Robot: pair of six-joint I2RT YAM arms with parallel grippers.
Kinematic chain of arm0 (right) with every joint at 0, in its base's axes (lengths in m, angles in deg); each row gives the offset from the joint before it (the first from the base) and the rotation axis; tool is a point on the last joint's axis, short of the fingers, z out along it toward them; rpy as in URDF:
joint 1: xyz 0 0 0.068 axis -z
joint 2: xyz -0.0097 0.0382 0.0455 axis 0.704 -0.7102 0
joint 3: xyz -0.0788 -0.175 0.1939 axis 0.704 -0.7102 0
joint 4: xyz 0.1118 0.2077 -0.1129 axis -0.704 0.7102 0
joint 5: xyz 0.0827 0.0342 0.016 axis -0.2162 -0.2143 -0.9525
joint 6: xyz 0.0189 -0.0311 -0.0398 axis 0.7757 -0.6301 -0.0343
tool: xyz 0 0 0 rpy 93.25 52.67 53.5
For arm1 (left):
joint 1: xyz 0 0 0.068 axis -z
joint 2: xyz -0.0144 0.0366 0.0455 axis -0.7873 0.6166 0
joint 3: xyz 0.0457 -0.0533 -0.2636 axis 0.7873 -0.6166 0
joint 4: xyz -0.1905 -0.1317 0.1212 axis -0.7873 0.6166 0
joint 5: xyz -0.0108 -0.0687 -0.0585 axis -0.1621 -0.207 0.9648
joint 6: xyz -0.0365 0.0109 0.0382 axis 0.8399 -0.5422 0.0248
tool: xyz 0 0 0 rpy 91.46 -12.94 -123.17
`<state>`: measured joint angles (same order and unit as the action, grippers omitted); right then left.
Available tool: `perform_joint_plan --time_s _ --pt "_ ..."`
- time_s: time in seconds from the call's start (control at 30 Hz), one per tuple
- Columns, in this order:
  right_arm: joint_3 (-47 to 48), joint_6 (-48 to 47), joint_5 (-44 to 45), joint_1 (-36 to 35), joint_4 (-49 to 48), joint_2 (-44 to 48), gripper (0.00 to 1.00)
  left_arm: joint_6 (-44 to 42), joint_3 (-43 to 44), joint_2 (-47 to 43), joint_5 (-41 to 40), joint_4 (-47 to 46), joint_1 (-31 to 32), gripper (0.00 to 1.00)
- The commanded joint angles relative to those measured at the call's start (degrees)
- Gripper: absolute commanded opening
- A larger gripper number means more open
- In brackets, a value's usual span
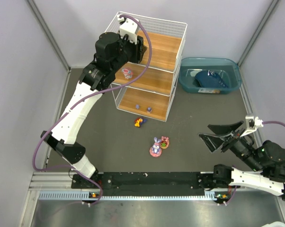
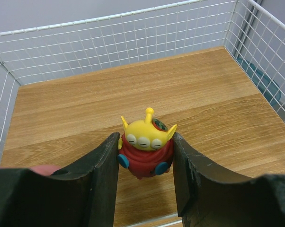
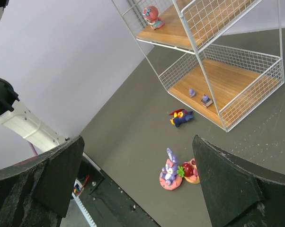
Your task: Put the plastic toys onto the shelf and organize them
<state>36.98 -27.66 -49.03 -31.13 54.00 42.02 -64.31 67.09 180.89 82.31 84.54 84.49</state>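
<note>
Midway up the shelf (image 1: pixel 156 80) stands one pink toy (image 1: pixel 127 73).

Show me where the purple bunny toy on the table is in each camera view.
Top external: the purple bunny toy lies low centre on the table, in front of the shelf.
Left wrist: not in it; the left gripper holds a yellow alien toy at the top tier.
Right wrist: bottom centre, beside a pink toy.
Shared landmark: the shelf, seen in all three views.
</note>
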Motion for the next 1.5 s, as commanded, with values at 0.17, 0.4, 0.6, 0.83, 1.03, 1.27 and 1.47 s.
perform_joint_plan --time_s 0.17,0.4,0.6,0.83,1.03,1.27,1.47 --pt "-0.5 -0.3 -0.8 0.0 -0.3 0.1 0.99 0.3 0.3 -0.2 1.6 -1.9 -0.7 0.24" --pt "-0.6 -0.2 -0.8 0.0 -0.3 -1.0 0.99 0.1 0.3 -0.5 1.5 -1.8 -0.7 0.36" --pt "-0.5 -0.3 -0.9 0.1 -0.3 -1.9 0.99 -0.1 0.3 -0.8 1.3 -1.9 -0.7 0.45" --pt "-0.5 -0.8 -2.3 0.0 -0.7 -1.6 0.99 -0.1 0.3 -0.8 1.5 -2.0 -0.7 0.51" --pt "-0.6 -1.1 -2.8 0.0 -1.0 -0.4 0.99 -0.2 0.0 -0.7 1.6 -2.2 -0.7 0.54" --pt "-1.1 -1.1 -3.6 0.0 -1.1 -0.1 0.99 -0.5 -0.1 -1.1 1.6 -2.5 -0.7 0.57" --pt "-1.4 -1.4 -3.9 0.0 -1.6 0.6 0.99 -0.6 -0.2 -1.3 1.6 -2.6 -0.7 0.62"
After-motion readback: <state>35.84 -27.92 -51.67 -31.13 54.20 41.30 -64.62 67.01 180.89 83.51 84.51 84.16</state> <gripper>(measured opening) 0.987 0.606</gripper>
